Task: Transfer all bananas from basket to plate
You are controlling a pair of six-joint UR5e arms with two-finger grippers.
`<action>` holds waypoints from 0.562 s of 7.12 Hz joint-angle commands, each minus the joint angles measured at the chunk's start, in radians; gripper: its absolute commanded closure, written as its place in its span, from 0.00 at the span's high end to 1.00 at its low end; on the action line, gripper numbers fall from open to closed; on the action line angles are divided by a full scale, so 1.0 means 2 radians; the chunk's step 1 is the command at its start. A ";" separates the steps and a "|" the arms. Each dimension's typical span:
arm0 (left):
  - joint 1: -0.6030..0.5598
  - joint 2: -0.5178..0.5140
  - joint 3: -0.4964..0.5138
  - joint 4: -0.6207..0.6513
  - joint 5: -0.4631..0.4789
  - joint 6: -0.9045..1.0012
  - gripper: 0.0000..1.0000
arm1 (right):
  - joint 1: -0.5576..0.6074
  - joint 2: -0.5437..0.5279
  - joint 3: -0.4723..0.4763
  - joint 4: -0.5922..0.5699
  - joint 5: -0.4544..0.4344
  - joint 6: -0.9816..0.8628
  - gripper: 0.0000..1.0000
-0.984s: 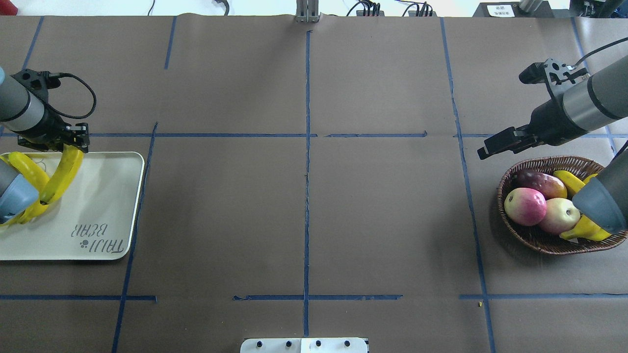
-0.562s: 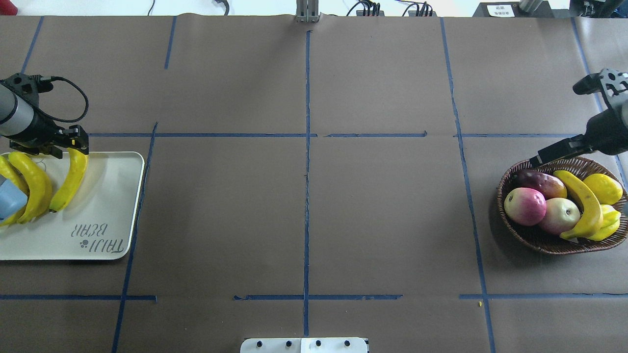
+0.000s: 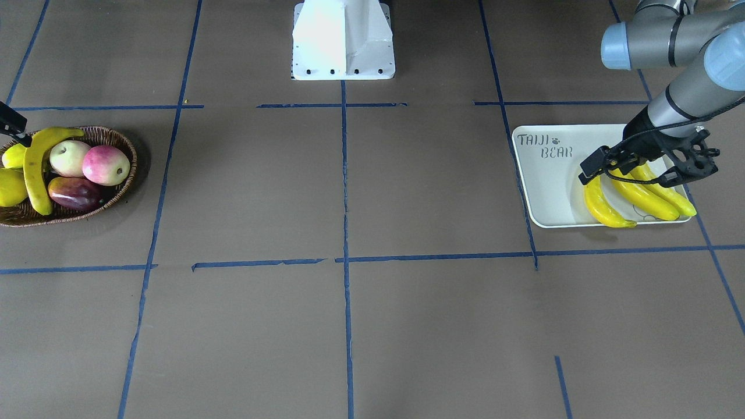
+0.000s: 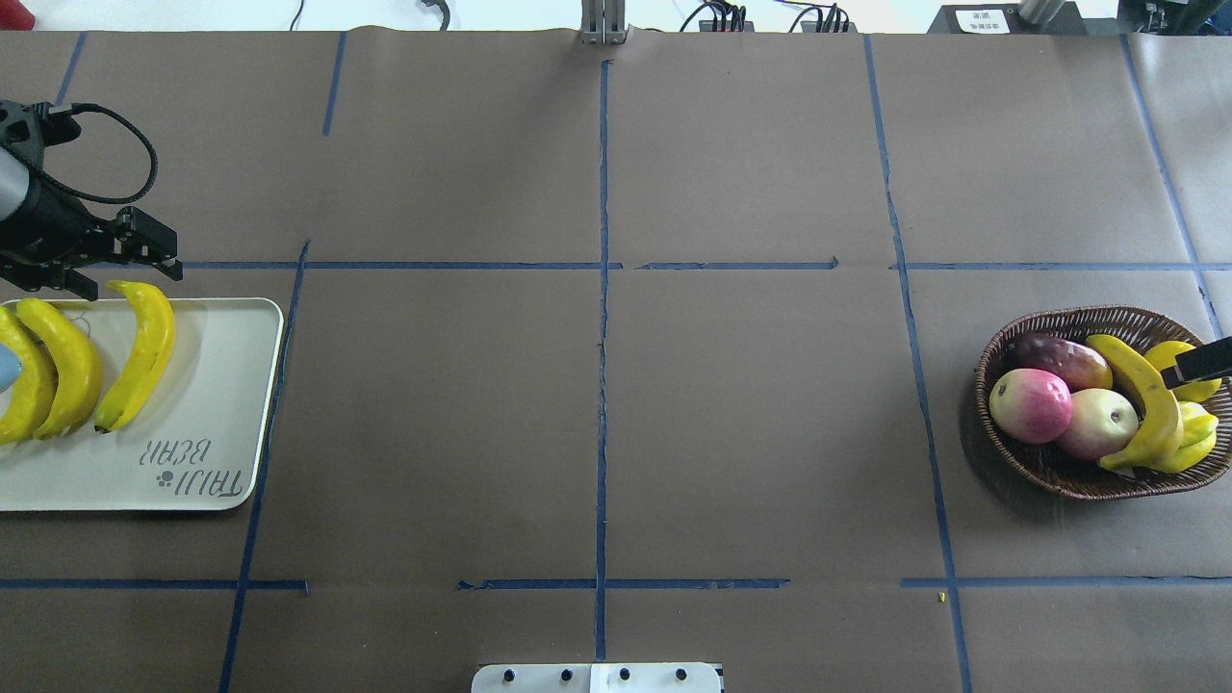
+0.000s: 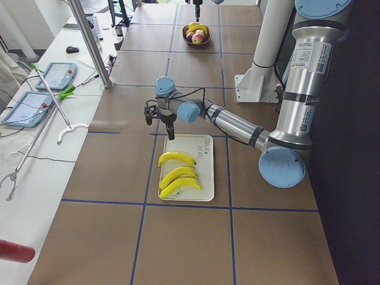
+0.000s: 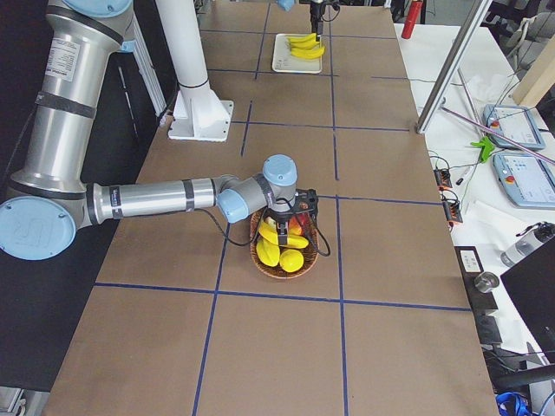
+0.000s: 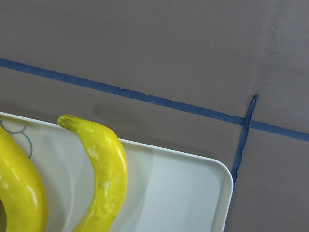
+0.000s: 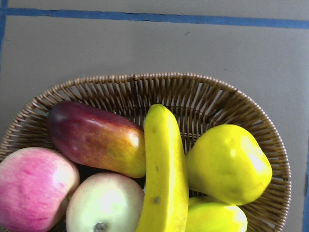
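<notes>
The bench [image 4: 751, 404] carries the plate [image 4: 212, 385] at its left end, with three bananas [image 4: 140, 356] side by side on it. At the right end is the basket [image 4: 1044, 467], where the fourth banana [image 4: 1150, 395] lies across apples [image 4: 1030, 404] and other fruit. The front view shows the left pincer [image 3: 625, 177] spread apart and empty above the plate, though its wrist view shows no fingers. Overhead the right pincer [image 4: 1195, 364] is one dark finger over the basket and the side view shows it tiny, but it is open.
</notes>
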 commanded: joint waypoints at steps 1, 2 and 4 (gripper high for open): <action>-0.001 0.000 -0.009 0.005 0.000 -0.004 1.00 | -0.033 -0.009 0.002 0.072 -0.016 0.168 0.86; 0.000 0.000 -0.009 0.005 0.000 -0.005 1.00 | -0.048 -0.009 0.002 0.076 -0.027 0.188 0.83; -0.001 0.000 -0.011 0.004 0.000 -0.006 1.00 | -0.070 -0.016 -0.003 0.076 -0.049 0.188 0.80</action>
